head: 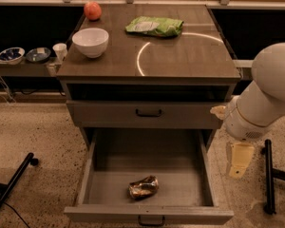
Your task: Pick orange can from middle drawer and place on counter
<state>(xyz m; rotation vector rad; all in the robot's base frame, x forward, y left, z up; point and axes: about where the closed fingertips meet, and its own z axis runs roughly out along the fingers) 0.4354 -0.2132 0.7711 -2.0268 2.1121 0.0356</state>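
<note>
Upper left: red-orange fruit (pixel 92 10) at the back corner of the counter (pixel 180 56), white bowl (pixel 90 42) in front of it. Green bag (pixel 154 26) upper centre on the counter, by the pale arc. Lower centre: middle drawer (pixel 180 182) pulled out; dented orange can (pixel 143 187) lies on its floor near the front panel, touched by nothing. Right edge: white arm (pixel 268 96); tool (pixel 239 159) hangs outside the drawer's right wall, well apart from the can. Spread or pressed together: spread.
</note>
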